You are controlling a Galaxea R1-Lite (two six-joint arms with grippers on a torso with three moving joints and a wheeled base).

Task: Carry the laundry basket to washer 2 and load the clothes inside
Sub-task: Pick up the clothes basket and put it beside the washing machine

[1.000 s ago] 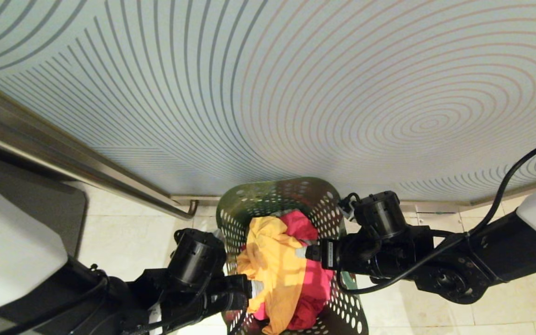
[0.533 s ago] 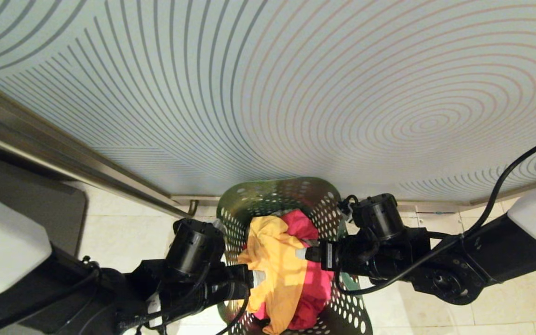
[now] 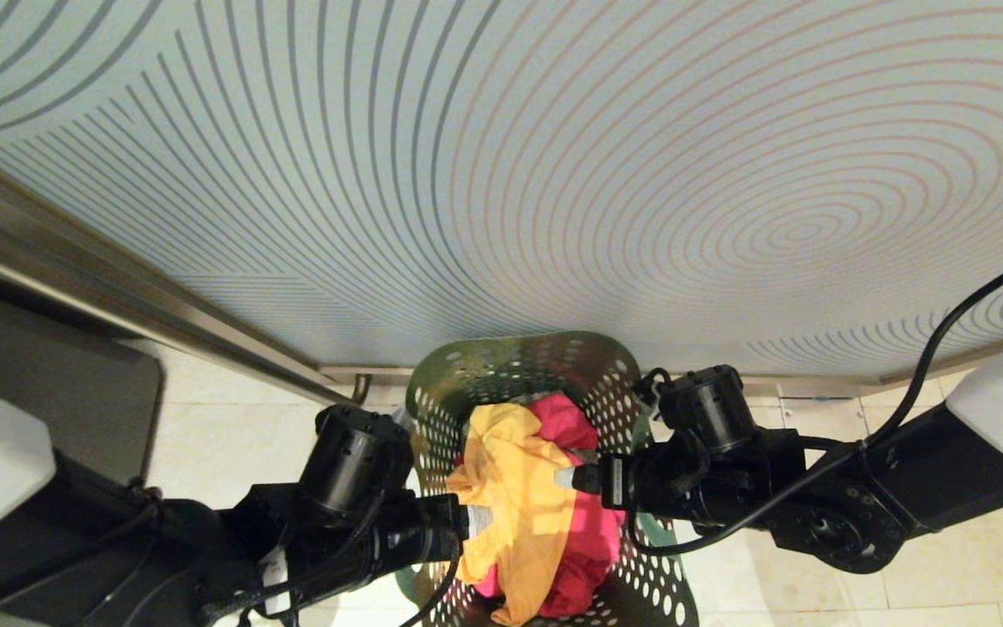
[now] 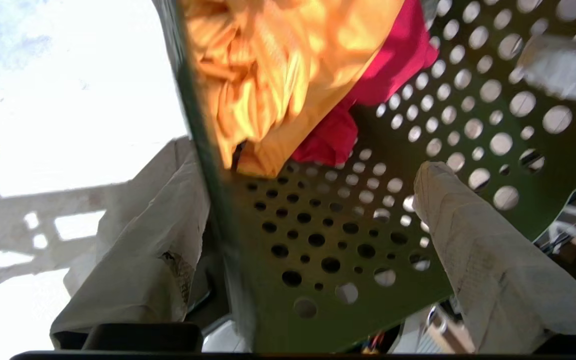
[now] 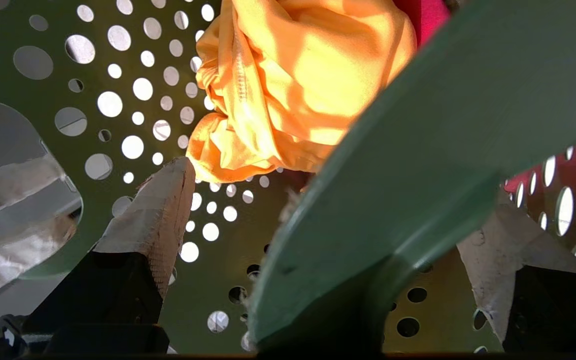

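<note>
The left gripper (image 4: 308, 210) and right gripper (image 5: 328, 215) straddle opposite walls of the basket (image 3: 554, 366). Their fingers are spread wide. Clothes (image 3: 528, 514) fill it.

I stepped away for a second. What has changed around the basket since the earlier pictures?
The left arm has slid toward the picture's upper left; its left gripper still straddles the laundry basket wall, open. The right gripper stays open astride the opposite rim. Basket and clothes have not moved; nothing gripped.
</note>
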